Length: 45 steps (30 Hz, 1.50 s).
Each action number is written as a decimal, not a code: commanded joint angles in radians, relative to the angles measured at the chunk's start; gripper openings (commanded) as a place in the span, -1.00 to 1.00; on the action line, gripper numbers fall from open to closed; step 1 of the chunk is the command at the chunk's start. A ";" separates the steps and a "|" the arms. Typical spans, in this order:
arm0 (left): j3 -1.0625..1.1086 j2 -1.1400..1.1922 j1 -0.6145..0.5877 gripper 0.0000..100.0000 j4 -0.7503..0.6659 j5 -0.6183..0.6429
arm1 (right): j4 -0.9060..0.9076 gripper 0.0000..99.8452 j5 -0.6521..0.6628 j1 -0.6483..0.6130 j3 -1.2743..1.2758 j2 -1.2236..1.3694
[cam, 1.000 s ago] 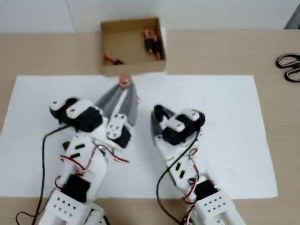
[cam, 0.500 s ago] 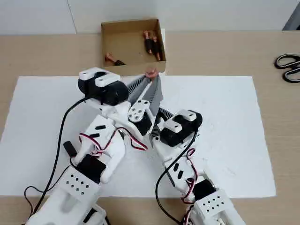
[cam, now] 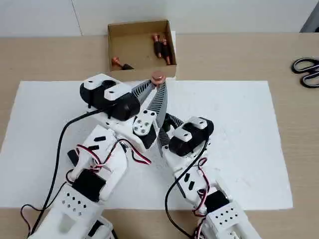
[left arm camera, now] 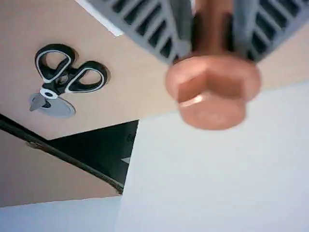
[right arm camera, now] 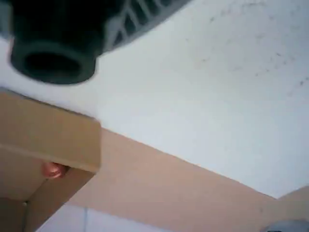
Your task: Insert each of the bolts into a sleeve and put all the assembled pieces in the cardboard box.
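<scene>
The bolt (cam: 158, 76) is clamped in my left hand (cam: 159, 85). The two grey ribbed fingers (left arm camera: 145, 21) press on its shank, and its copper-coloured hexagon head sticks out past the fingertips. In the high view the head is at the near wall of the cardboard box (cam: 139, 23), close to the near right corner and at the far edge of the white paper sheet (cam: 239, 139).

My right hand (cam: 166, 128) is low over the paper, partly under the left arm. It grips a black sleeve (right arm camera: 53, 53), and the open round end of the sleeve points toward the box.

Inside the box, two assembled pieces (cam: 162, 47) lie side by side near the right wall. A third one (cam: 119, 63) lies at the near left corner.

The paper covers most of the desk (cam: 224, 55) in front of the arms. A pair of black-handled scissors (cam: 306, 70) lies on the bare wood at the far right, well apart from everything else.
</scene>
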 commanded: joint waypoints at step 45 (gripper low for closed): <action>0.232 -0.031 0.091 -0.99 0.057 0.189 | -0.030 -0.99 0.089 -0.004 -0.006 -0.016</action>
